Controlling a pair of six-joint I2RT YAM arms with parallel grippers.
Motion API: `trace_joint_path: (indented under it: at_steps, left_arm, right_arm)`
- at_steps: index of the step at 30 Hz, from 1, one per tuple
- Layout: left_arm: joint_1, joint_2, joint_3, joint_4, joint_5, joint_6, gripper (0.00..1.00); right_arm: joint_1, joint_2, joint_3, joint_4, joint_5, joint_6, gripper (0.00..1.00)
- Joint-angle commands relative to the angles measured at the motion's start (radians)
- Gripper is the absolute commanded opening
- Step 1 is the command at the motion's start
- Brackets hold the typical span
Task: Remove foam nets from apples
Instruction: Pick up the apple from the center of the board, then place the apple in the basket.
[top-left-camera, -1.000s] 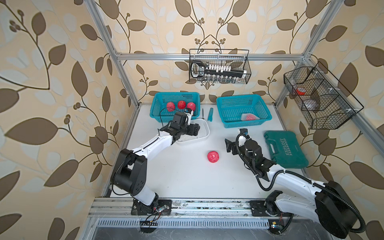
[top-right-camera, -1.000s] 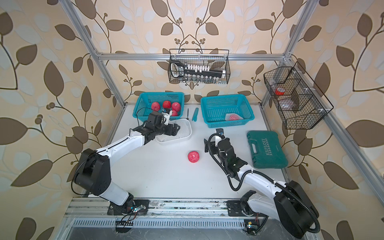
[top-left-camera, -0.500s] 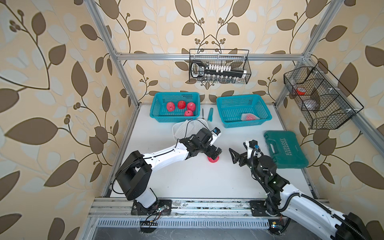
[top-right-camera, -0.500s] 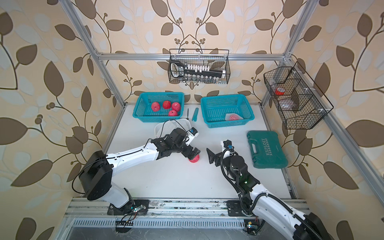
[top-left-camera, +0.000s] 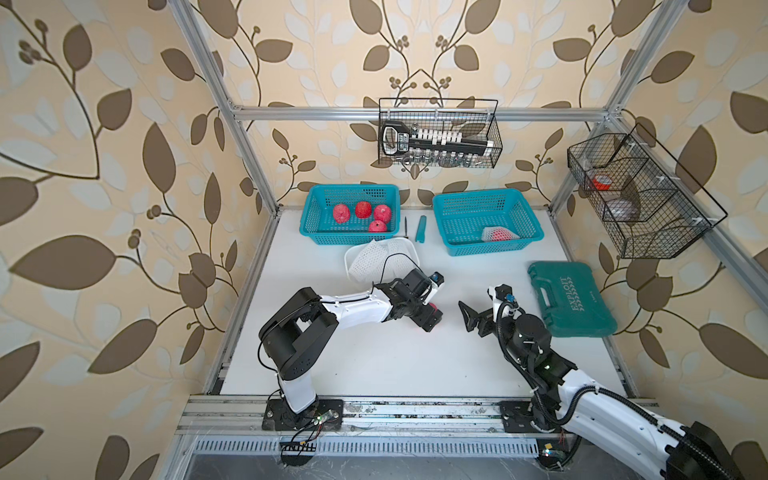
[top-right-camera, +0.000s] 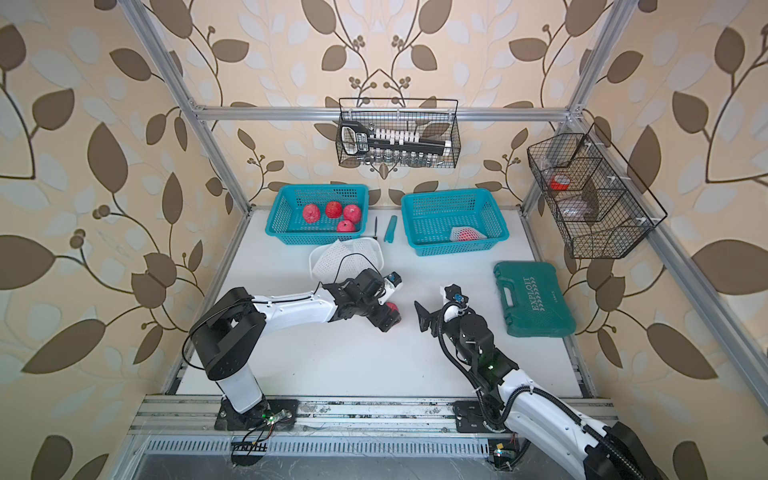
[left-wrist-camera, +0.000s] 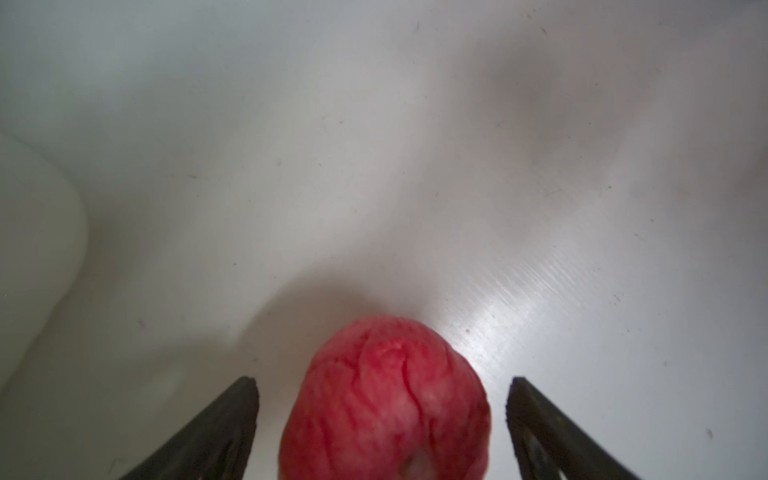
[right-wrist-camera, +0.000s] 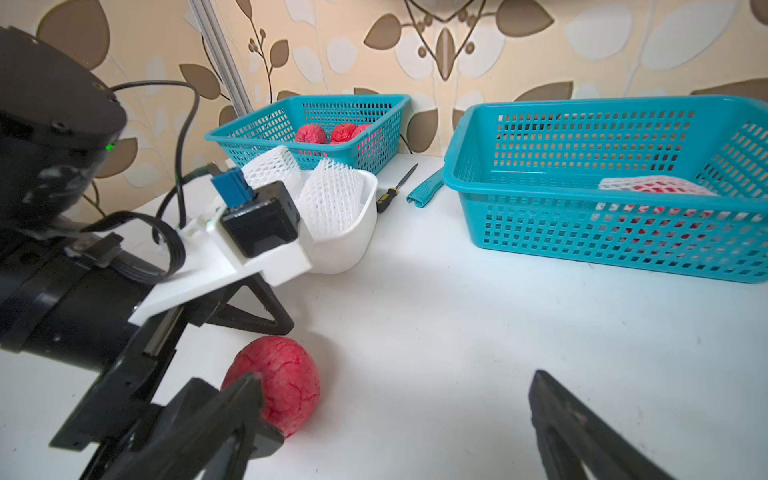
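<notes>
- The left hand (left-wrist-camera: 382, 384) is low on the table (top-left-camera: 395, 365). Its fingers are spread on either side of a bare apple (right-wrist-camera: 278, 390), and a gap shows on each side, so nothing is gripped.
- That apple lies mid-table, between the two arms.
- The right hand (right-wrist-camera: 395, 380) is spread wide and empty. It is well above the table near the same apple and points toward it.
- Four apples (top-left-camera: 363, 210), all bare, sit in the left basket (top-left-camera: 332, 239) at the back.
- A netted apple (top-left-camera: 498, 235) lies in the right basket (top-left-camera: 490, 248), near its front wall.
- Empty nets (right-wrist-camera: 330, 195) are piled in the white tub (right-wrist-camera: 349, 249). The tub stands just in front of the left basket, beyond the left hand.
</notes>
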Motion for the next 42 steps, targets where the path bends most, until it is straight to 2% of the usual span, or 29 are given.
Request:
trace_joint_path:
  at_steps: [1, 2, 7, 9, 13, 16, 18, 21, 24, 27, 33, 42]
  left_arm:
    - [-0.007, 0.012, -0.015, 0.041, 0.024, 0.0, 0.71]
    - [-0.007, 0.009, -0.015, 0.039, 0.027, 0.004, 0.54]
    - [-0.007, -0.033, -0.014, 0.019, 0.012, 0.02, 0.51]
    - [-0.005, -0.073, -0.009, -0.002, 0.001, 0.036, 0.42]
    - [0.049, -0.176, 0.044, -0.07, -0.023, 0.05, 0.41]
    - [0.152, -0.26, 0.123, -0.101, -0.024, 0.071, 0.41]
    - [0.26, -0.268, 0.196, -0.111, -0.005, 0.083, 0.43]
    - [0.428, -0.186, 0.367, -0.213, -0.025, 0.07, 0.44]
    - [0.581, -0.085, 0.457, -0.24, -0.041, 0.046, 0.43]
    - [0.681, 0.029, 0.56, -0.267, -0.004, 0.036, 0.44]
    - [0.719, 0.278, 0.834, -0.376, 0.034, 0.11, 0.44]
    - [0.72, 0.507, 1.009, -0.363, 0.046, 0.146, 0.48]
  right_arm:
    - [0.003, -0.001, 0.034, 0.006, 0.022, -0.001, 0.99]
    - [0.003, -0.007, 0.031, 0.006, 0.028, 0.0, 1.0]
    - [0.003, -0.025, 0.021, 0.01, 0.059, 0.006, 0.99]
    - [0.003, -0.026, 0.012, 0.026, 0.068, 0.006, 1.0]
    - [0.003, -0.003, -0.001, 0.079, 0.054, 0.009, 0.99]
    - [0.003, 0.049, 0.027, 0.098, 0.036, 0.02, 1.0]
    - [0.005, 0.1, 0.065, 0.115, 0.047, 0.045, 1.0]
    - [0.005, 0.194, 0.14, 0.189, -0.015, 0.041, 1.0]
    - [0.01, 0.294, 0.215, 0.207, -0.066, 0.041, 1.0]
    - [0.031, 0.334, 0.193, 0.27, -0.049, 0.02, 1.0]
    - [0.032, 0.304, 0.14, 0.243, 0.039, 0.004, 1.0]
    - [0.034, 0.304, 0.137, 0.257, 0.068, 0.001, 1.0]
